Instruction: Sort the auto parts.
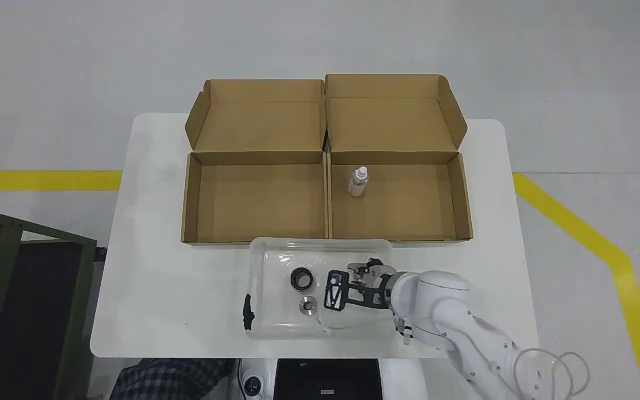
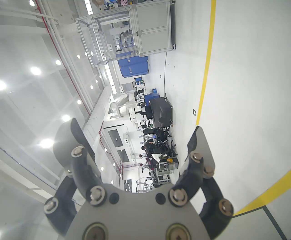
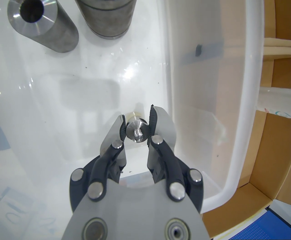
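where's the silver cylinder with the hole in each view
top view: silver cylinder in the clear tray, ahead of the right gripper
right wrist view: cylinder beyond the jaws clamping a small stud, on the tray floor
left wrist view: faces the hall, away from the table
shared landmark: the dark ring beside it

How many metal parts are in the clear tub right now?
3. A hollow cylinder and a wider grooved one sit side by side on the tub floor; a small part is gripped in the right pincer. The arm may hide more.
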Action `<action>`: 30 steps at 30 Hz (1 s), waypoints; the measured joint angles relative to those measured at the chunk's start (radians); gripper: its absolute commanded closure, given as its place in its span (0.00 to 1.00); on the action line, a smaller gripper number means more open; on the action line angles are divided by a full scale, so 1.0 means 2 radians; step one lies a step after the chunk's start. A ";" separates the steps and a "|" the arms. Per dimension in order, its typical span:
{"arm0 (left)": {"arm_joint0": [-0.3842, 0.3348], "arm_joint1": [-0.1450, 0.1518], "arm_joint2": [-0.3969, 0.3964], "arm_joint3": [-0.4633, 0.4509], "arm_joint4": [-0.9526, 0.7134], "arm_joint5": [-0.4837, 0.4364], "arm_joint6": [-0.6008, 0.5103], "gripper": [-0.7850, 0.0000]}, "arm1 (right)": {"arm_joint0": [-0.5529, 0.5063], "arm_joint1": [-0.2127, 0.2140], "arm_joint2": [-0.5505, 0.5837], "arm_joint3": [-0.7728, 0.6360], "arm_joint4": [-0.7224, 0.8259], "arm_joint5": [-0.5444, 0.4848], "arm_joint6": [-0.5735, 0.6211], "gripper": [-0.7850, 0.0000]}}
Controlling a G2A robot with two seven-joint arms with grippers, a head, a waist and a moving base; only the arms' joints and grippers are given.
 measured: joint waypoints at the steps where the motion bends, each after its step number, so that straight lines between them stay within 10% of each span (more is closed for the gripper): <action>1: 0.000 0.000 0.000 0.000 0.000 0.000 0.000 0.00 | 0.000 0.000 0.001 -0.002 0.002 0.000 -0.002 1.00; 30: 0.000 0.000 0.000 0.000 0.000 0.000 0.000 0.00 | -0.087 0.016 0.118 -0.020 0.098 0.030 -0.362 1.00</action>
